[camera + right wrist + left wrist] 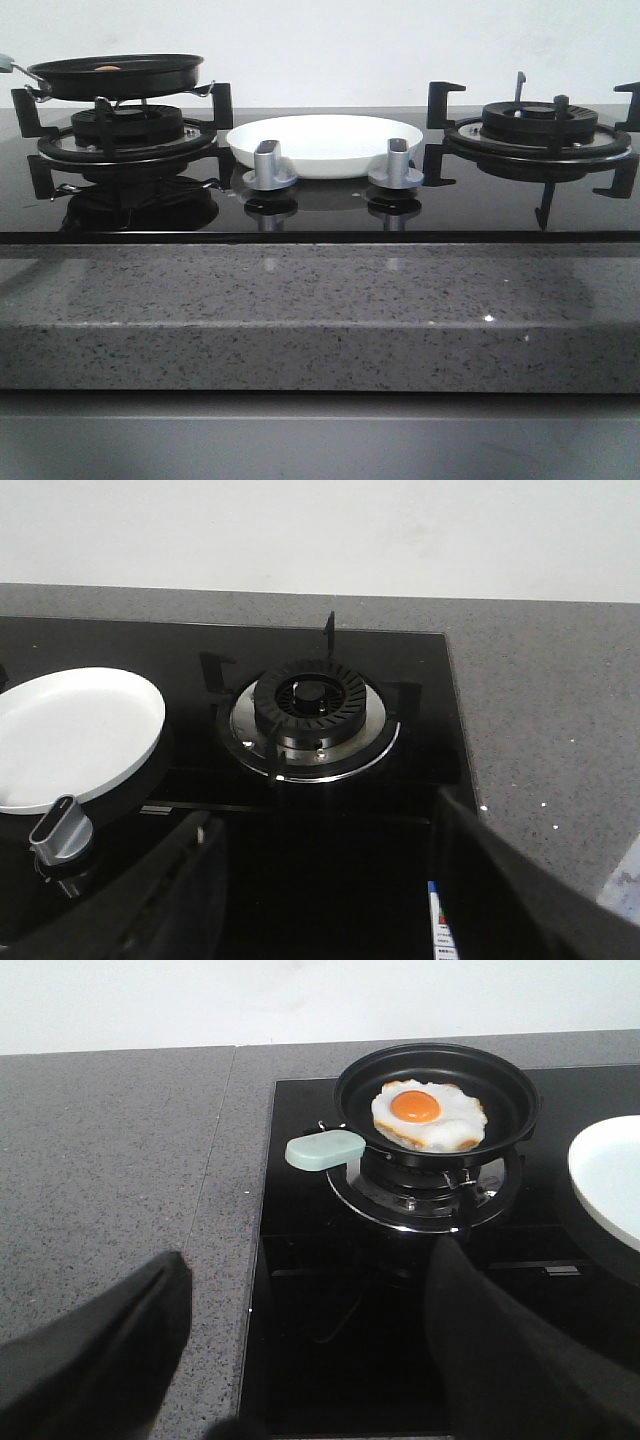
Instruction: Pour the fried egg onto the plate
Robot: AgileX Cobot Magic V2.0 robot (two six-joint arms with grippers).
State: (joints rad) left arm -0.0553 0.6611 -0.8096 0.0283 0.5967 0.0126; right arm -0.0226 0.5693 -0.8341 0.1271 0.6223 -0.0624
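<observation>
On the black glass hob (320,215), white plate (325,143), grey stone counter (300,300).

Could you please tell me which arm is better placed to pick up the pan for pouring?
The left: its pincer faces the black frying pan and its pale green handle, open. The right pincer faces the bare burner.
</observation>
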